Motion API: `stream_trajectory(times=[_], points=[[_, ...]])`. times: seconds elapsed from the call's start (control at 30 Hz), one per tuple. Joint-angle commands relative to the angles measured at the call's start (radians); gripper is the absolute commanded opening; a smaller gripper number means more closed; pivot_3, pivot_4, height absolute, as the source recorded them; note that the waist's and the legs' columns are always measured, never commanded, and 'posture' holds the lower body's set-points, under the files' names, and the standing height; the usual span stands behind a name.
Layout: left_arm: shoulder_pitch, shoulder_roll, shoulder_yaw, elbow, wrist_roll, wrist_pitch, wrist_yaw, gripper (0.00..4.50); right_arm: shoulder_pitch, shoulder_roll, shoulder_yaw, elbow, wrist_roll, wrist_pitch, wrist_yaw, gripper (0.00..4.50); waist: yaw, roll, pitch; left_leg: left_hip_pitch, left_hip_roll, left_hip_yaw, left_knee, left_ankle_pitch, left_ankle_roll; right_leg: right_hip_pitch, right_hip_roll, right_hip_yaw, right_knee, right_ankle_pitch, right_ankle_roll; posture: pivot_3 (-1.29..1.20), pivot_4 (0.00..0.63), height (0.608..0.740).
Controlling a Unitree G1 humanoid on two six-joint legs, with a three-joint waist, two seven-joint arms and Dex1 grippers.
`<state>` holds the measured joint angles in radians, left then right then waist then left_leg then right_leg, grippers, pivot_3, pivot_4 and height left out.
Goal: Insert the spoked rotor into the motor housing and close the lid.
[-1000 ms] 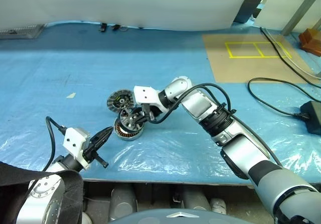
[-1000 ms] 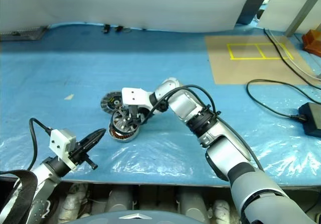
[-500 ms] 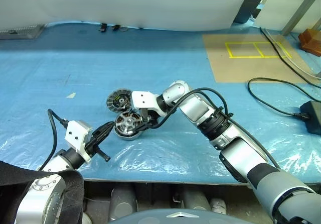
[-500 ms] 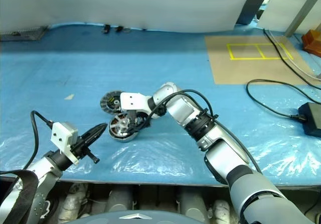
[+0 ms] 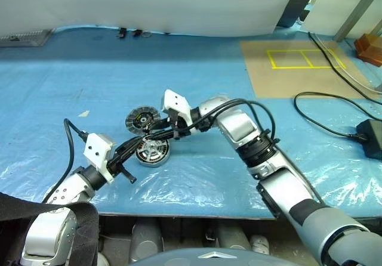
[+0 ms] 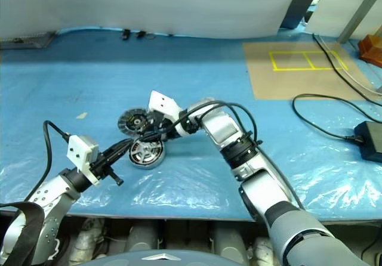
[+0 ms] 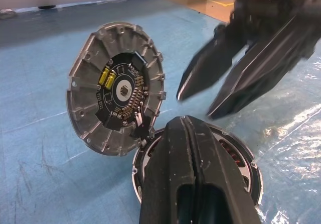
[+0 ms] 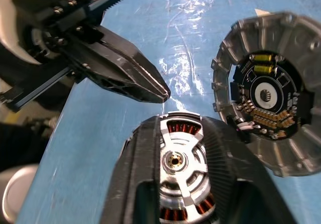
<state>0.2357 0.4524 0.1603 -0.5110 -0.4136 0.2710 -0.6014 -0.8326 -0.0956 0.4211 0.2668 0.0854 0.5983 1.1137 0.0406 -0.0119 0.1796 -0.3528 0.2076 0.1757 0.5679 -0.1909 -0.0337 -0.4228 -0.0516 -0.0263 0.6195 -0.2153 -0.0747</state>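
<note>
The motor housing point(image 5: 151, 152) lies on the blue bench point(image 5: 197, 87) directly under both claw tips, the spoked rotor point(image 8: 181, 164) seated inside it. The right claw point(image 5: 149, 137) reaches in from the right, fingers parted, holding nothing. The left claw point(image 5: 132, 148), closed and empty, points level at it. The lid point(image 5: 139, 120) lies just beyond, touching the housing.

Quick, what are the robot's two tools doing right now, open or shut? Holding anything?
Left tool: shut, holding nothing.
Right tool: open, holding nothing.
</note>
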Motion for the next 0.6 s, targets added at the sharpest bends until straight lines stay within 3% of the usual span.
stream_trajectory(times=[0.03, 0.37, 0.6], points=[[-0.008, -0.006, 0.017, -0.016, -0.019, -0.011, 0.009, 0.0, 0.021, 0.062, -0.019, 0.003, 0.013, -0.025, -0.092, 0.17, 0.0, 0.0, 0.0, 0.0, 0.0, 0.0, 0.0, 0.0, 0.0, 0.0, 0.0, 0.0, 0.0, 0.0, 0.0, 0.0, 0.15, 0.74], [-0.039, -0.037, 0.021, 0.005, 0.003, -0.03, 0.06, 0.0, 0.081, 0.014, 0.153, 0.122, -0.143, -0.197, -0.13, 0.04, 0.002, 0.0, 0.0, 0.002, 0.0, 0.0, 0.001, 0.0, 0.0, 0.002, -0.001, 0.0, 0.0, 0.0, 0.0, 0.0, 0.15, 0.74], [-0.114, -0.066, 0.157, 0.046, -0.076, -0.021, 0.139, 0.0, 0.084, 0.072, -0.007, 0.022, 0.03, -0.197, -0.105, 0.04, 0.001, 0.0, 0.0, 0.001, 0.0, 0.0, 0.002, 0.0, 0.0, 0.002, -0.001, 0.0, 0.001, 0.0, 0.0, 0.0, 0.15, 0.74]])
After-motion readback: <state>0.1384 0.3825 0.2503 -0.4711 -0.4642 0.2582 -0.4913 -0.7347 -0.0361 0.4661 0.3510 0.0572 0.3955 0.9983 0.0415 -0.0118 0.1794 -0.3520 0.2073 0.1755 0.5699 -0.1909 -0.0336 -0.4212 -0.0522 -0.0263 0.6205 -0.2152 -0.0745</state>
